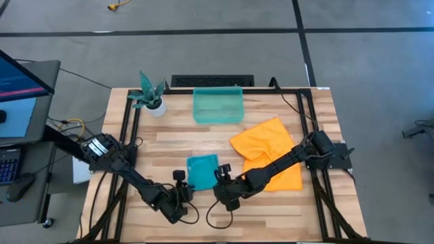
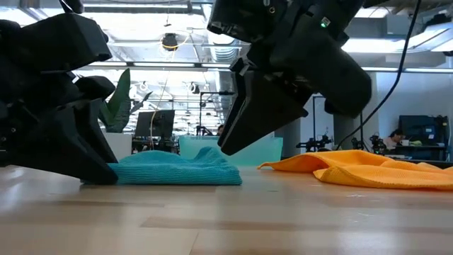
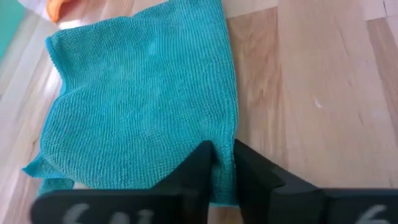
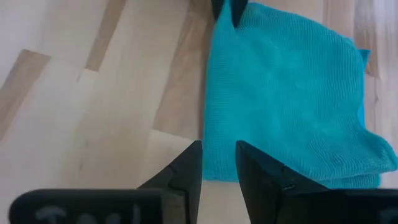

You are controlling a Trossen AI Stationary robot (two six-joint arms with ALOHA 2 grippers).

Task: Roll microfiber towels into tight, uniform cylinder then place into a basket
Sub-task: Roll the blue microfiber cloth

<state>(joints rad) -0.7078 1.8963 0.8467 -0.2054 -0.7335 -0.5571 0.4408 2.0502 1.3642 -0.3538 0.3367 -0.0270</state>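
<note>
The teal-blue towel (image 1: 202, 169) lies folded on the table near the front middle; it also shows in the low view (image 2: 177, 170). My left gripper (image 1: 183, 184) is shut on its near left corner. My right gripper (image 1: 221, 175) is part open above its near right corner. The orange-yellow towel (image 1: 268, 152) lies crumpled on the table to the right, partly under my right arm. The teal-green basket (image 1: 218, 105) stands at the table's far middle, with nothing showing in it. My left gripper pinches the towel's side edge (image 3: 227, 134) at its near left corner between its two fingers, slanting down from the near left. The towel lies on the table. One layer or several, I cannot tell. My right gripper hovers over the towel's near right corner with its two fingers part open, slanting down from the near right. The cloth lies on the table below the fingers.
A white pot with a teal plant (image 1: 152, 98) stands at the far left, beside the basket. Black rails run along the table's left and right sides (image 1: 313, 129). Bare wood lies between the teal towel and the basket (image 1: 196, 139).
</note>
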